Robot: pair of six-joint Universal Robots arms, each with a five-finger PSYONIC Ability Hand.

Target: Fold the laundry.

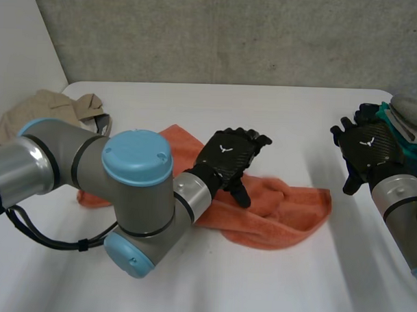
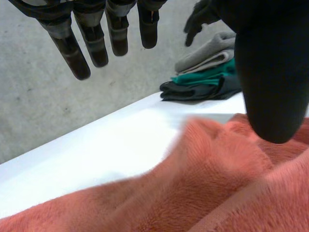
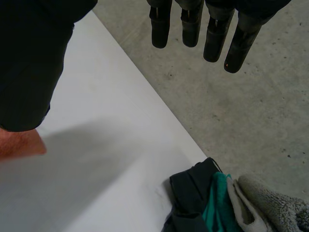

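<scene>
The towel [image 1: 275, 213] is being borne on the middle of the table [image 1: 190, 285], and its middle is being overhung by the left hand [image 1: 227, 159]. A crumpled garment [image 1: 49, 109] is being supported at the far left corner. A stack of folded clothes [image 1: 408, 118] is being carried at the right edge, the right hand [image 1: 370, 151] being held just beside it.

The left hand [image 2: 270, 72] is held with fingers straight over an orange towel [image 2: 203, 183] laid on the white table [image 2: 111, 145]. Beyond it, a stack of folded clothes [image 2: 205, 79] is seen near the right hand [image 2: 198, 21].
</scene>
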